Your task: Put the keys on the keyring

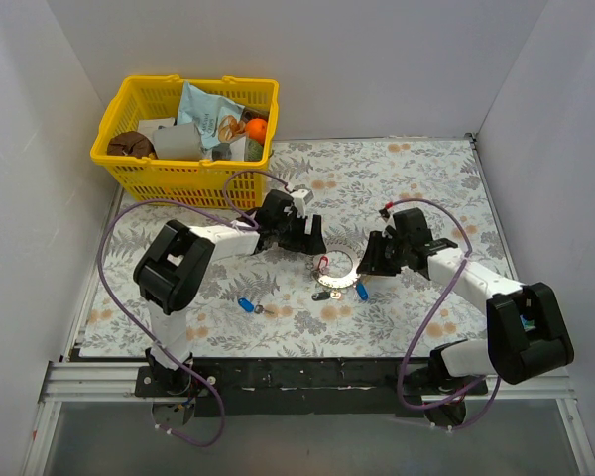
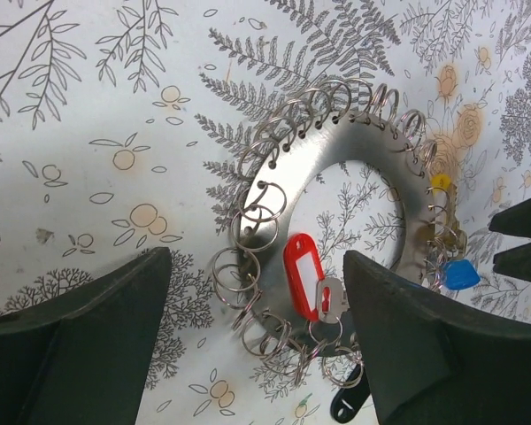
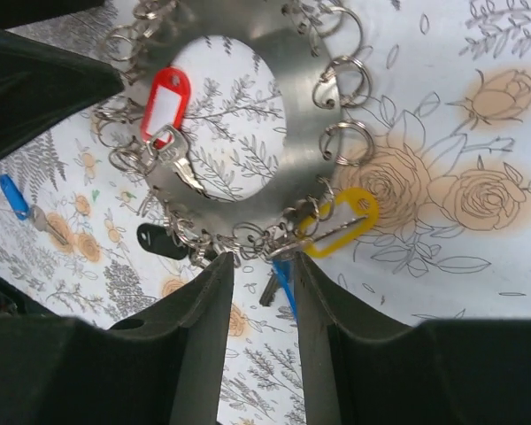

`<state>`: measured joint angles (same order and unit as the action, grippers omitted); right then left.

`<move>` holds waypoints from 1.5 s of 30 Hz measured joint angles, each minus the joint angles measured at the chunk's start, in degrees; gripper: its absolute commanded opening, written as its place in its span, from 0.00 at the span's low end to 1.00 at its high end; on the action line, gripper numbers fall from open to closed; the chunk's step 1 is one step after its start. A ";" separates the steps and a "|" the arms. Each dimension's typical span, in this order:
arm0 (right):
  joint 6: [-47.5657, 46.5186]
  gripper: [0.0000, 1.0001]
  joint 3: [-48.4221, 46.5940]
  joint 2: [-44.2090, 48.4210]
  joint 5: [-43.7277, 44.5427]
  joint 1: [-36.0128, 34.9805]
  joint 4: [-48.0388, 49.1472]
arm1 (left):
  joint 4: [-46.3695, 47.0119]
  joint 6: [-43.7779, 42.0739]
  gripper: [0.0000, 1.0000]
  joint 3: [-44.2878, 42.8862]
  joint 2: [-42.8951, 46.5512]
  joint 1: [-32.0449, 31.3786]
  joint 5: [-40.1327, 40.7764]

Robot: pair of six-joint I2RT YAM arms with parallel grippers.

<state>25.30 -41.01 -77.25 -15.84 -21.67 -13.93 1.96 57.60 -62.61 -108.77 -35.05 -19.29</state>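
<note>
The keyring (image 1: 339, 260) is a silver disc rimmed with split rings, lying flat between my two grippers. A red key (image 2: 303, 276), a yellow key (image 3: 347, 221), a blue key (image 2: 461, 274) and a black tag (image 3: 159, 240) hang on it. My left gripper (image 2: 257, 266) is open, its fingers either side of the rim where the red key lies. My right gripper (image 3: 262, 266) stands narrowly open at the opposite rim, with a blue key (image 3: 284, 282) in the gap by one finger and no grip showing. Another blue key (image 1: 245, 306) lies loose on the cloth to the left.
A yellow basket (image 1: 109, 129) full of odds and ends stands at the back left. The flowered cloth (image 1: 416, 188) covers the table, with white walls on three sides. Purple cables loop over both arms.
</note>
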 measured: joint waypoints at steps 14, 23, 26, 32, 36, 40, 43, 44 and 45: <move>2.69 0.43 6.67 -5.57 -7.10 1.40 9.46 | 0.26 -0.15 0.63 0.00 -1.01 -0.04 -3.50; 2.03 0.44 1.66 -11.54 -8.72 1.42 10.99 | 1.22 0.02 0.58 4.37 2.27 -2.80 0.13; 0.79 0.44 -0.87 -13.55 -7.69 1.46 10.86 | 0.74 0.20 0.57 6.47 4.35 -3.39 2.34; -1.68 0.45 -5.05 -16.94 -6.19 1.46 10.91 | -0.24 0.28 0.56 9.46 7.28 -4.83 4.46; -3.04 0.46 -6.88 -18.40 -5.68 1.46 10.84 | -0.66 0.20 0.56 9.79 7.82 -6.03 5.81; -4.24 0.49 -9.27 -20.11 -5.03 1.57 10.67 | -1.07 -0.15 0.59 9.90 8.13 -7.48 6.45; -4.98 0.56 -10.23 -20.41 -4.17 1.57 10.32 | -0.68 -0.42 0.63 10.62 8.72 -9.01 6.12; -5.31 0.60 -10.47 -20.41 -3.78 1.57 10.01 | -0.66 -0.48 0.65 10.91 8.96 -9.46 5.90; -5.66 0.62 -10.75 -20.41 -3.43 1.57 9.60 | -0.48 -0.59 0.66 11.21 9.22 -9.79 5.75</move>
<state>19.64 -51.77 -97.67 -19.27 -20.10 -4.34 1.48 57.01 -51.40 -99.55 -44.84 -13.54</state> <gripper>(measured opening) 0.549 0.620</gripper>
